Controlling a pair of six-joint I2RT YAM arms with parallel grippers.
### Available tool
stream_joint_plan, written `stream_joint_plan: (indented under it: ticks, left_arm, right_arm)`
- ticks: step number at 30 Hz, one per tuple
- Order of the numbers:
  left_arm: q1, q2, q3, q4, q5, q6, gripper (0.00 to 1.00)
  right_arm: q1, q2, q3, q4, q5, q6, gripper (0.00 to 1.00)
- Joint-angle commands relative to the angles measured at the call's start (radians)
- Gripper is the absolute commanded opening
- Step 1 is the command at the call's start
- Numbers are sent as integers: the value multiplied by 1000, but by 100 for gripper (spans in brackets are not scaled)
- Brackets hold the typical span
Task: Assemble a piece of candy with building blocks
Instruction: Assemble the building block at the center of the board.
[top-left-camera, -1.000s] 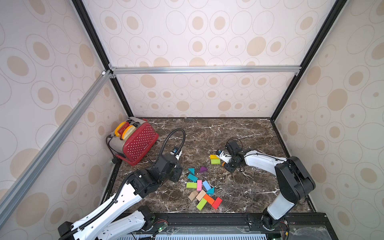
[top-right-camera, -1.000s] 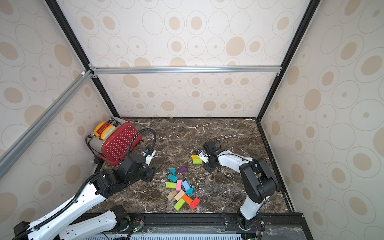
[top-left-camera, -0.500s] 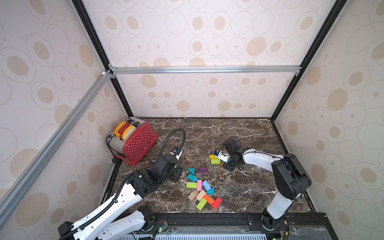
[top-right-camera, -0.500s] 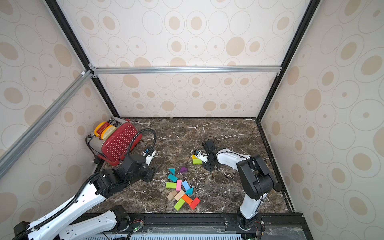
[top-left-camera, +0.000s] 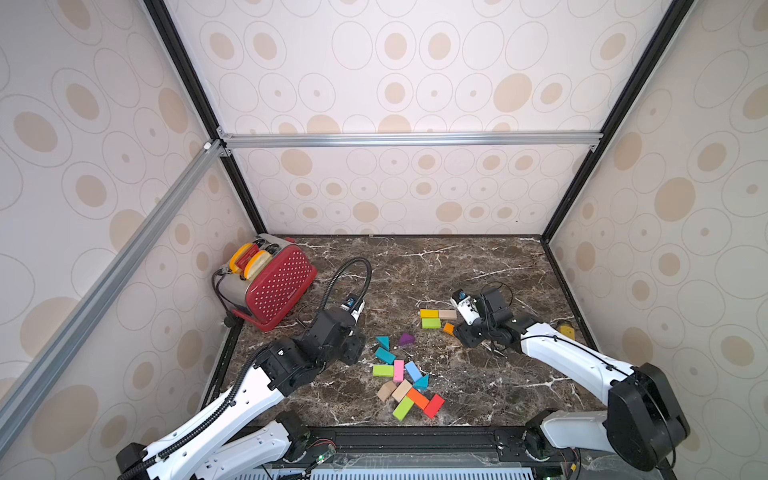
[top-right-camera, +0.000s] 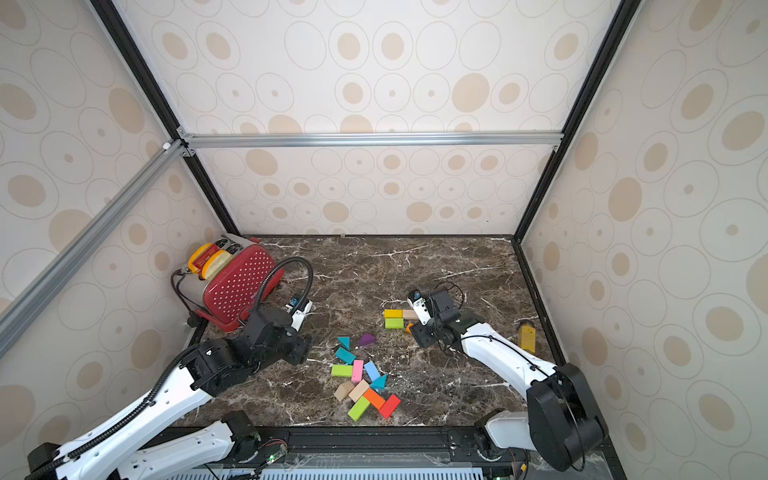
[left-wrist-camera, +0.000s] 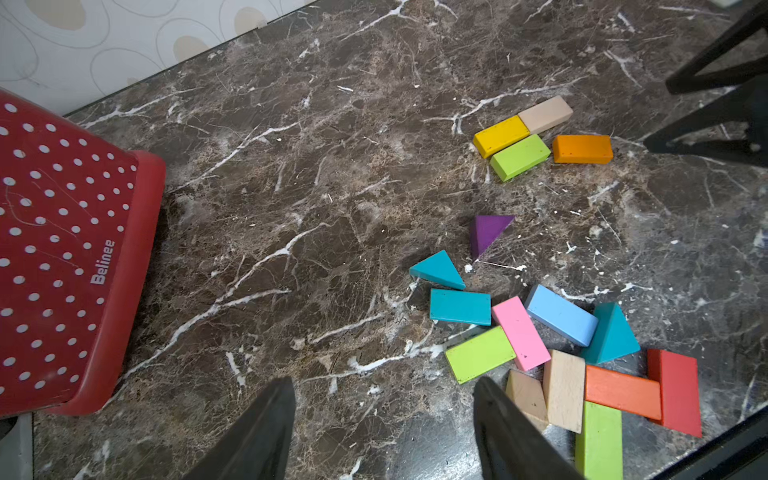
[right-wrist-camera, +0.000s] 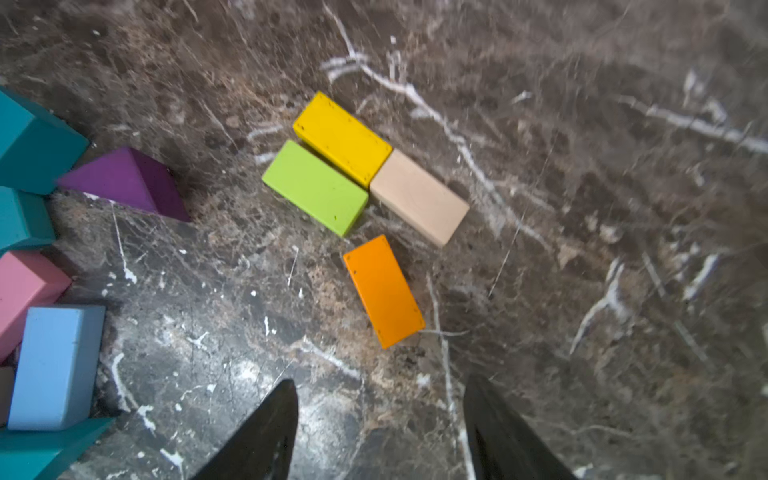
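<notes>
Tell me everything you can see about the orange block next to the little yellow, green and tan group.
The orange block is a small rectangular brick, painted matte orange with a few dark specks, apparently wood. It lies flat on the dark marble tabletop, skewed relative to the three joined bricks. Its near corner sits close to the green brick and tan brick, seemingly apart from both. The right tool stands open just short of it, not touching it.

Bright even light, soft shadows; right wrist view blurred w/ motion.
</notes>
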Motion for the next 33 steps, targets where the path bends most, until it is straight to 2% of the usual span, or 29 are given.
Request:
stream_joint_plan:
  ticks: [1, 7, 17, 21, 24, 33]
  left_arm:
    - [6, -3, 4, -11, 8, 12, 69]
    - [6, -4, 3, -13, 3, 11, 69]
    - [6, -1, 3, -13, 5, 13, 70]
    - [6, -4, 3, -13, 3, 14, 70]
    - [6, -1, 3, -13, 5, 15, 70]
    - [6, 0, 3, -12, 6, 15, 70]
  right_arm:
    - [-13, 54, -14, -27, -20, 110, 61]
    - [-14, 210, 50, -26, -60, 148, 52]
    - [-32, 336, 100, 19, -54, 132, 36]
    - [-38, 369, 125, 11, -78, 84, 35]
    - [-40, 373, 142, -6, -52, 63, 35]
    - [-51, 389, 148, 0, -56, 77, 37]
